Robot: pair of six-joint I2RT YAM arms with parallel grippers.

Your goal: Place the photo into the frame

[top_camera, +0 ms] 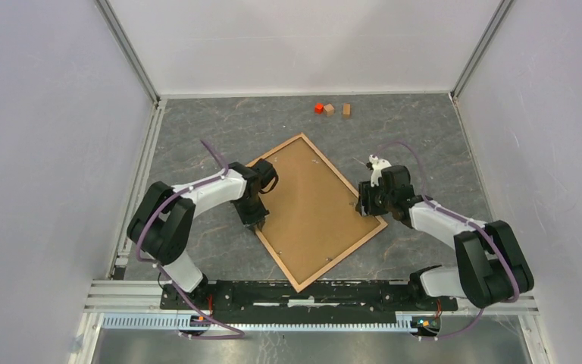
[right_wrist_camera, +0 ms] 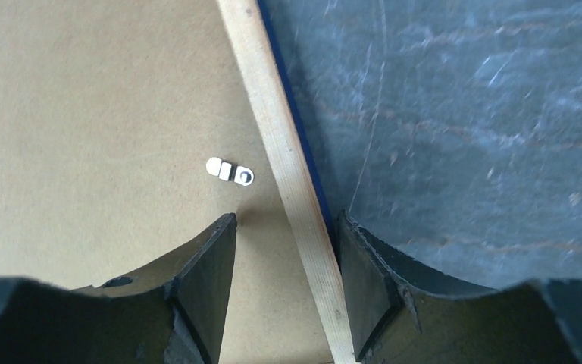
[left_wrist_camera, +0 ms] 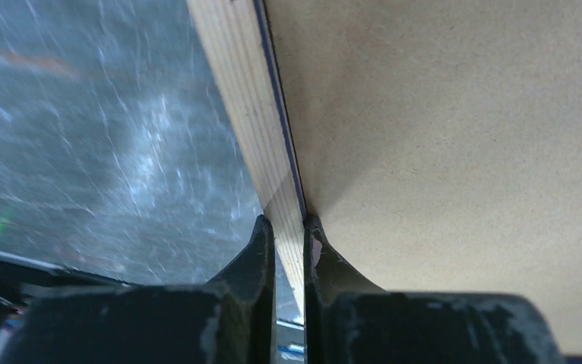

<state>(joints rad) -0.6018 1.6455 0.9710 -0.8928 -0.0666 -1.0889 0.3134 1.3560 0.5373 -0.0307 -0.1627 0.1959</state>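
Note:
The frame (top_camera: pixel 341 256) lies tilted on the grey table with its light-wood side up, and the plain brown backing board (top_camera: pixel 311 208) fills it. The photo is not visible in any view. My left gripper (top_camera: pixel 256 222) is shut on the frame's left rail (left_wrist_camera: pixel 246 98), one finger on each side (left_wrist_camera: pixel 289 227). My right gripper (top_camera: pixel 364 203) is open and straddles the right rail (right_wrist_camera: pixel 265 98); its midpoint (right_wrist_camera: pixel 286 220) is over the board's edge. One finger is over the board (right_wrist_camera: pixel 98 114) and the other is at the rail's outer blue edge.
A small metal turn clip (right_wrist_camera: pixel 229 172) sits on the board next to the right rail. A red block (top_camera: pixel 319 108) and two small wooden blocks (top_camera: pixel 329 109) (top_camera: pixel 346 110) lie near the back wall. White walls enclose the table on three sides.

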